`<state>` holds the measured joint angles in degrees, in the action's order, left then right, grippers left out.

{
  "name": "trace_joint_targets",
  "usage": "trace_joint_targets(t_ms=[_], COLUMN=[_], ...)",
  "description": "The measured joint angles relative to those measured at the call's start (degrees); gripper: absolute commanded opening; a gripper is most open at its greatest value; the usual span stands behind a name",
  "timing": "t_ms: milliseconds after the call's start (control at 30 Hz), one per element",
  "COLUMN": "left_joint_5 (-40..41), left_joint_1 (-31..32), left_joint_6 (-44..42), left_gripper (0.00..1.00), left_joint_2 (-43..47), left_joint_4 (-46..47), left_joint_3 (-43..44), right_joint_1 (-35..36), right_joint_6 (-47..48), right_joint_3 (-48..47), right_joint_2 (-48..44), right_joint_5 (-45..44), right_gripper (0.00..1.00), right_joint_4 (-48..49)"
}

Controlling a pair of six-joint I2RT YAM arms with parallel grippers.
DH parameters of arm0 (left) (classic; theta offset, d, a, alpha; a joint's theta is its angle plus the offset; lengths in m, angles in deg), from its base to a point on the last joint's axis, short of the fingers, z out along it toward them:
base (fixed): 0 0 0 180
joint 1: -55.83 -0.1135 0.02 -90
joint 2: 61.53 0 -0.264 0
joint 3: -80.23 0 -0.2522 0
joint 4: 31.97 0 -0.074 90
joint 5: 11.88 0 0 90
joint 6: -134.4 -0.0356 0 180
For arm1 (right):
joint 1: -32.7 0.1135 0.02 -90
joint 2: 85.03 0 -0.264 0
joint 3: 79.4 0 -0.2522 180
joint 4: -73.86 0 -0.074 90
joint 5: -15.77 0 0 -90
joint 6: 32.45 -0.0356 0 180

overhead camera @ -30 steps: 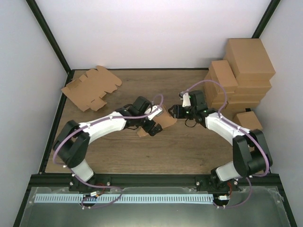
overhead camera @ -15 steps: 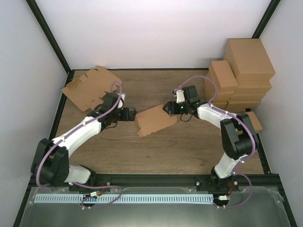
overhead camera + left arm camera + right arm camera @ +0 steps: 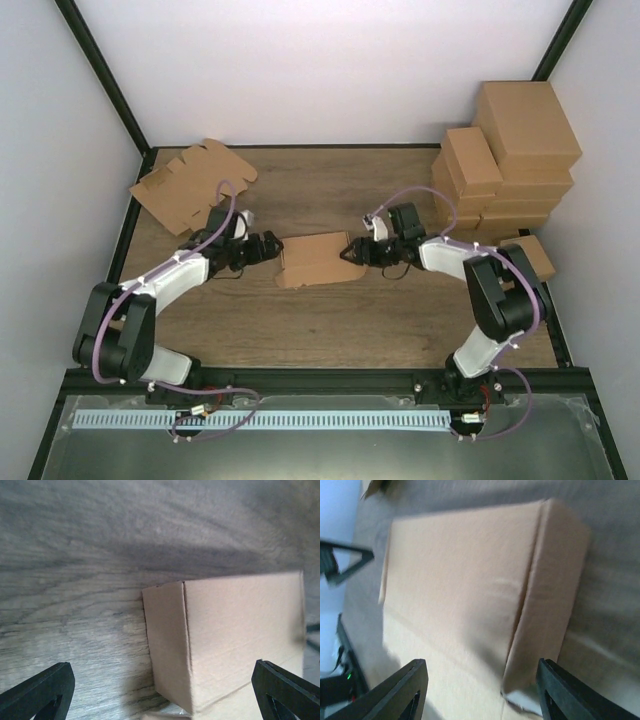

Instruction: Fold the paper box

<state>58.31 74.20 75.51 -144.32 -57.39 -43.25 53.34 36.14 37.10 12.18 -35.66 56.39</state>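
Note:
The paper box (image 3: 315,258) is a small brown folded carton lying on its side on the wooden table (image 3: 330,320), mid-table. My left gripper (image 3: 268,247) stands open just off its left end; in the left wrist view the box (image 3: 225,640) lies ahead, between the wide-spread fingers (image 3: 40,695), untouched. My right gripper (image 3: 352,250) is at the box's right end, open. In the right wrist view the box (image 3: 470,580) fills the space ahead of my right gripper (image 3: 481,667), whose jaws stand either side of the box's end without pressing on it.
A pile of flat notched cardboard blanks (image 3: 190,185) lies at the back left. Bigger brown cartons (image 3: 510,150) are stacked at the back right, with one small carton (image 3: 527,255) by the right arm. White walls close in three sides.
The left arm swung away to the left and now sits low at the box's left end. The box turned and settled further left. The right gripper followed it and widened.

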Motion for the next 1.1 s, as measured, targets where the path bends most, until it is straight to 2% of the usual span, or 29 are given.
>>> trace_joint_targets(t_ms=[167,333,500,800,1100], left_joint_5=[0.17,0.92,1.53,-3.02,-5.2], left_joint_1=[-1.16,-1.25,-1.36,-1.38,-1.38], left_joint_6=[-0.2,-1.81,-3.13,-2.99,-3.37], left_gripper=[1.0,1.0,1.0,1.0,1.0], left_joint_2=[4.04,5.07,6.84,10.03,11.85], left_joint_4=[-0.17,-1.86,-3.82,-4.02,-5.64], left_joint_3=[-0.02,-0.02,-0.04,-3.28,-4.52], right_joint_1=[4.72,11.41,9.01,5.35,3.89], right_joint_6=[-3.04,-3.45,-1.55,2.51,3.89], right_joint_3=[9.33,10.69,7.96,-4.24,-9.29], right_joint_2=[-9.62,-15.8,-19.47,-4.92,8.0], right_joint_5=[3.76,4.15,-1.25,-3.65,0.63], right_gripper=[0.62,0.62,0.64,0.63,0.55], right_joint_4=[0.24,-2.16,-6.4,-5.31,-2.08])
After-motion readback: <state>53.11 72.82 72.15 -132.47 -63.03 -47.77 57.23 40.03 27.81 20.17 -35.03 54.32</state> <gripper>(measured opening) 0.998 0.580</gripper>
